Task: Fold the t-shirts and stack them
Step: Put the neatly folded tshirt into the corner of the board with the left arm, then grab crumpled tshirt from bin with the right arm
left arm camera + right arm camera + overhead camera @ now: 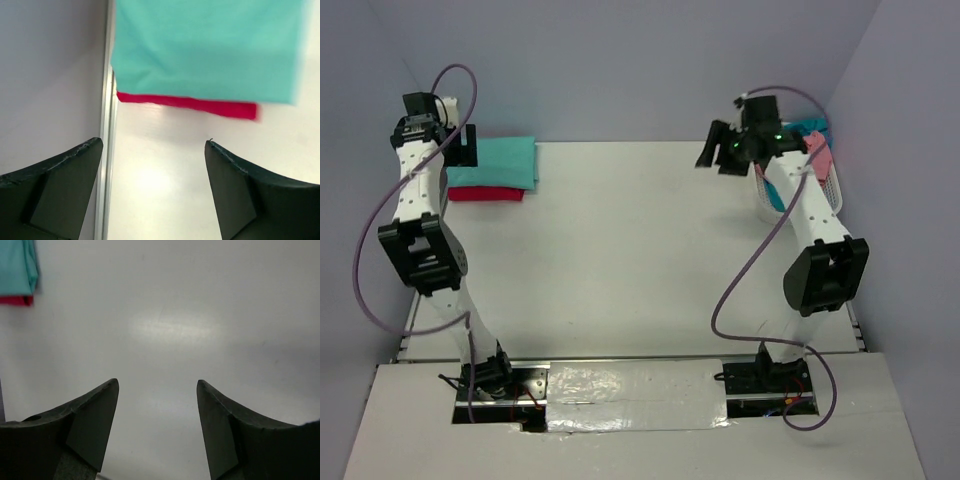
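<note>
At the far left corner of the table (640, 250), the left pincer (152, 144) is hanging above the bare surface with its fingers spread wide, pinching nothing and touching nothing. Just beyond it, the light mint-teal shirt (205, 50) is lying folded flat on top of the crimson red shirt (190, 104), whose near edge is peeking out as a thin strip from under it. This two-shirt stack is sitting against the table's left edge.

Toward the right, the right pincer (156, 382) is hovering over open tabletop, its fingers also well apart and empty, with nothing between them. Behind that arm, at the far right corner, the white lattice basket (832, 190) is standing with the salmon pink shirt (820, 155) and the darker teal-blue shirt (808, 127) bunched inside it, both unfolded and partly hidden by the arm.
</note>
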Controlling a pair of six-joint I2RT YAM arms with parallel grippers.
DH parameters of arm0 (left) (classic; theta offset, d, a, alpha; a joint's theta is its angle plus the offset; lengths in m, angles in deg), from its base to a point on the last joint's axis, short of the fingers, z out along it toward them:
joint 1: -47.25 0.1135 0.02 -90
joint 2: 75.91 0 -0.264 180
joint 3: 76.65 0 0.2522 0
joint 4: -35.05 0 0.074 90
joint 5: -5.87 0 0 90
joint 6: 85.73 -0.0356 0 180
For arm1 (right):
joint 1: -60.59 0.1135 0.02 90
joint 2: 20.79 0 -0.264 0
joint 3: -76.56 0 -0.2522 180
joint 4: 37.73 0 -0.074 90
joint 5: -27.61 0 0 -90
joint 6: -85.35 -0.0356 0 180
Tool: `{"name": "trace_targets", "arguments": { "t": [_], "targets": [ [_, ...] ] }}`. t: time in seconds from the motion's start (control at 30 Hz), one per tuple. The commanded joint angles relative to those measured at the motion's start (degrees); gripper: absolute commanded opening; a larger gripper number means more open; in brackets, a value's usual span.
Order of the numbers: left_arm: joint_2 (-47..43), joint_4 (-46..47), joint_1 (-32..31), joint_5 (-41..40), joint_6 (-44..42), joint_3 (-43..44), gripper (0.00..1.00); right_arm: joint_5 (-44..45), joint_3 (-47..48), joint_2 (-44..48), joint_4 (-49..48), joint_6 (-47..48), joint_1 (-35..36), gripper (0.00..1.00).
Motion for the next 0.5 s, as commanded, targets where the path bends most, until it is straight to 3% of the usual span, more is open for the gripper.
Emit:
{"name": "trace_targets", "arguments": {
  "t": [0.0,0.13,0.17,0.3,0.37,0.47],
  "targets": [
    [-11.4,-4.7,-1.5,9.8,-1.9,-3.0,0.96,3.6,12.0,-4.5,3.3,1.6,-7.8,0.71],
    [-18.9,-4.1,-3.8,14.8,-5.7,-13.1,0.95,10.6,27.1,-16.9,5.8,2.3,-14.2,0.71],
    [-19.7,-3.3,-5.9,15.9,-7.0,-15.1,0.95,12.4,32.6,-19.5,5.9,2.2,-14.9,0.71],
    [-21.7,1.7,-15.3,13.2,-9.7,-23.9,0.95,16.8,39.3,-29.8,1.3,-0.6,-18.9,0.72],
    [-20.8,0.7,-20.5,12.5,-11.7,-23.5,0.95,18.7,38.7,-33.1,-1.1,-3.3,-21.2,0.72],
    [-16.1,-5.0,-23.2,14.3,-12.5,-17.5,0.95,19.1,39.5,-37.4,-7.7,-3.1,-23.0,0.72]
  ]
}}
